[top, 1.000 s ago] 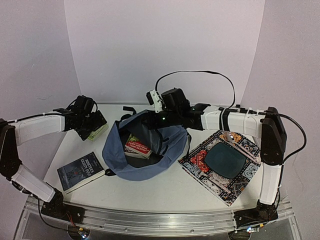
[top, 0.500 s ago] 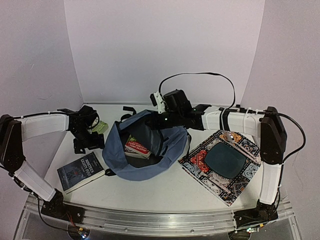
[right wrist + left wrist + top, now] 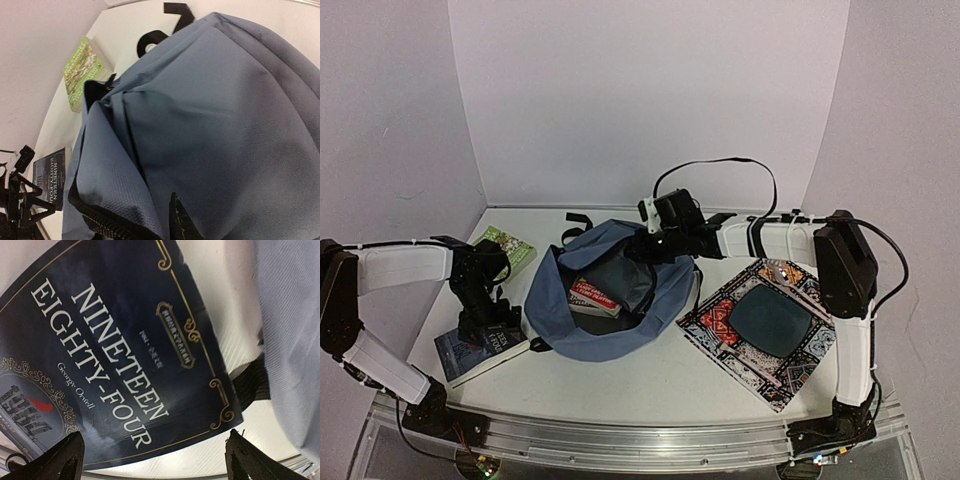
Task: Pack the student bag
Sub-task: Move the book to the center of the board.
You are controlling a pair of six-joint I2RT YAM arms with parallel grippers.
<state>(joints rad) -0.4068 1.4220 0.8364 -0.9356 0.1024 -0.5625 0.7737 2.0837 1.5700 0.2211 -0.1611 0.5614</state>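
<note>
The bag (image 3: 610, 322) is lying open just right of the left gripper (image 3: 492, 322), which is hovering spread wide over a book (image 3: 470, 352). The right gripper (image 3: 642, 244) is sitting at the bag's far rim; whether it is clenched, I cannot tell.

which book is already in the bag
The red-covered book, inside the student bag; the green book and navy Nineteen Eighty-Four lie outside on the table.

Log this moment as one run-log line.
left gripper: open over dark-blue Nineteen Eighty-Four paperback | right gripper: at far rim of slate-blue fabric backpack, grip unclear | backpack: open, red-covered book inside
</note>
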